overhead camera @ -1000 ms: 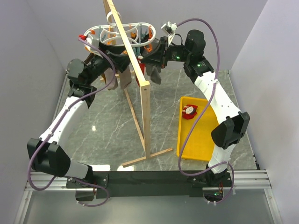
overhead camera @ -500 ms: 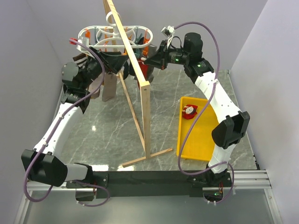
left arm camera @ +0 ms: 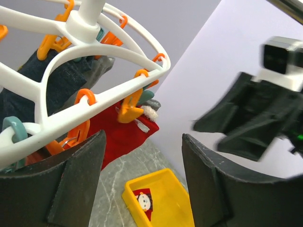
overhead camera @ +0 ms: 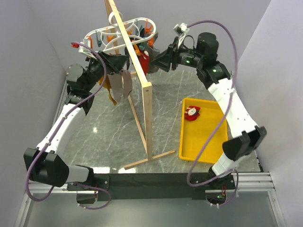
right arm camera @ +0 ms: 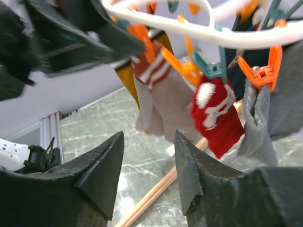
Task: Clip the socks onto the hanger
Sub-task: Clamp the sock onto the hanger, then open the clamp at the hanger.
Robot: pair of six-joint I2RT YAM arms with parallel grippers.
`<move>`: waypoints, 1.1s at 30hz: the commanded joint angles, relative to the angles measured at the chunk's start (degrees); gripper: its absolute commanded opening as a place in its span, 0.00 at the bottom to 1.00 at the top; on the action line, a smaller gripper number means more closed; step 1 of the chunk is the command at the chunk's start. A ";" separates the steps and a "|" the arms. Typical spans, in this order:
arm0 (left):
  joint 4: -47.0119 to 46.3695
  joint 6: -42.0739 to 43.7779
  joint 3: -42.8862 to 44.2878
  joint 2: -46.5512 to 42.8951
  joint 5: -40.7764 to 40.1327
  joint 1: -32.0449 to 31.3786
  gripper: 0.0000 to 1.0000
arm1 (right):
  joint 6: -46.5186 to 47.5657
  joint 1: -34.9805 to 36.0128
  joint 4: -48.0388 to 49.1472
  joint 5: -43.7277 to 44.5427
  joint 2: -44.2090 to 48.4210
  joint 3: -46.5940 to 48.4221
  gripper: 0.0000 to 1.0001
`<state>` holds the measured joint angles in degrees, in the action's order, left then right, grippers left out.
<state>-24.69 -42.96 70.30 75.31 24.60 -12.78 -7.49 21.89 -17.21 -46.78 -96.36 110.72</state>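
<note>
The left gripper (left arm camera: 142,142) holds its black fingers (left arm camera: 75,184) well apart with nothing between them. In its wrist view, at 10 o'clock from the gap, a small bright red fabric sock with white markings (left arm camera: 120,135) hangs under the white plastic drying hanger of looped oval rings (left arm camera: 102,56). At 6 o'clock, far below, lies the shallow yellow plastic tray (left arm camera: 156,177) with the second red sock (left arm camera: 142,201) inside it.

The right gripper (right arm camera: 147,142) is also parted and empty, near the hanger but touching neither it nor the hanging sock. In its wrist view that sock sits at 2 o'clock, right under a teal clip (right arm camera: 210,71). A grey sock (right arm camera: 258,123) hangs just beside it at 3 o'clock from an orange clip (right arm camera: 260,73), and a mustard and brown striped sock (right arm camera: 151,71) hangs at 12 o'clock.

From above, the grippers face each other across the tall wooden rack (overhead camera: 144,94). The left one is at 9 o'clock of the hanging sock and the right one at 3 o'clock. The tray lies at 4 o'clock from the rack, on the grey marbled table (overhead camera: 109,132).
</note>
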 commanded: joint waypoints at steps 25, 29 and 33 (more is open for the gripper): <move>-8.27 0.77 4.32 5.99 -6.75 -4.27 0.65 | 6.26 14.06 15.18 26.57 3.63 -8.15 0.59; -8.45 1.21 3.79 5.90 -9.83 -4.28 0.60 | 6.17 14.06 15.45 27.10 3.37 -7.80 0.59; -8.27 1.65 2.91 5.73 -12.73 -4.28 0.55 | 6.17 14.06 15.72 26.92 3.37 -8.23 0.59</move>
<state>-31.75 -42.83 72.01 81.60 15.66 -17.06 -1.83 35.51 -5.19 -20.78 -93.97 100.92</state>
